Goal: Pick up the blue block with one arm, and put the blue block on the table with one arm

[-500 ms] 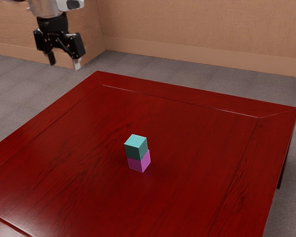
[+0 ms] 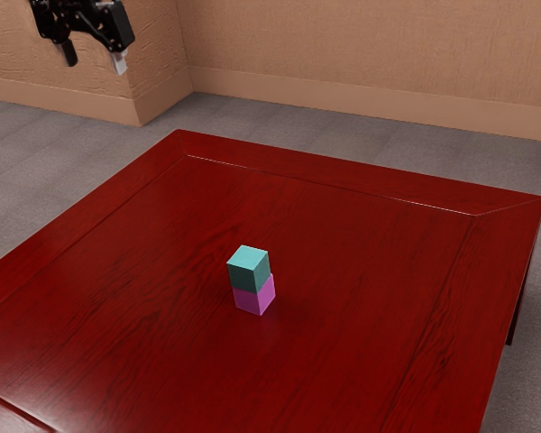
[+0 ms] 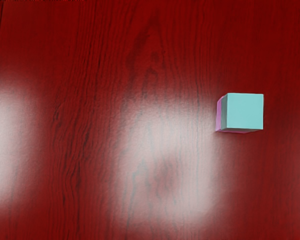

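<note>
A robot's gripper (image 2: pixel 95 61) hangs high, fingers well apart and empty, as the blue block (image 2: pixel 249 270) sits atop a pink block (image 2: pixel 255 299) on the red table (image 2: pixel 361 280), inviting a centred descent, a grip on it alone and a straight lift.

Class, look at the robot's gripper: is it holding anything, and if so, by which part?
Nothing is held. The black two-finger gripper is open and empty; the light-blue cube-shaped block sits on the pink block, away from it.
</note>
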Available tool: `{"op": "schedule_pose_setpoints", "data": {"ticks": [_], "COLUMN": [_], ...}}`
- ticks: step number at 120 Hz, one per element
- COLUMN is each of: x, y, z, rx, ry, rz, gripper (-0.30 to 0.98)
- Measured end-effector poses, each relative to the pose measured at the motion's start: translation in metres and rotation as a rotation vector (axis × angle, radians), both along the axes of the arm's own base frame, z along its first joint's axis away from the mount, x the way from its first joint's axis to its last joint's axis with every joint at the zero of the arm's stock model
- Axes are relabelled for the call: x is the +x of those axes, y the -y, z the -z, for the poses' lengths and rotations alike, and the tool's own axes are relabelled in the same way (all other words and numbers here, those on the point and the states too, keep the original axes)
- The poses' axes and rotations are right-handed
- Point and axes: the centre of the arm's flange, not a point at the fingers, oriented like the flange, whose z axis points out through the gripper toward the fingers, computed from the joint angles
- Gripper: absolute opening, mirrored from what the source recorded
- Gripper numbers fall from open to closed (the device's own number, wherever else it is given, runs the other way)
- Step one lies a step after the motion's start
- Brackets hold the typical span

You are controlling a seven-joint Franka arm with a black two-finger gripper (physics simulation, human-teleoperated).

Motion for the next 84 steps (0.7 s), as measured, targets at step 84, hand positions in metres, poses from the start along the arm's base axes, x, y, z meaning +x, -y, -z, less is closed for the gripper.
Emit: {"op": "schedule_pose_setpoints", "data": {"ticks": [84], "x": [0.126], "y": [0.081], "z": [0.308], "rx": [-0.068], "ry": [-0.136], "rz": [0.159], "gripper": [0.69]}}
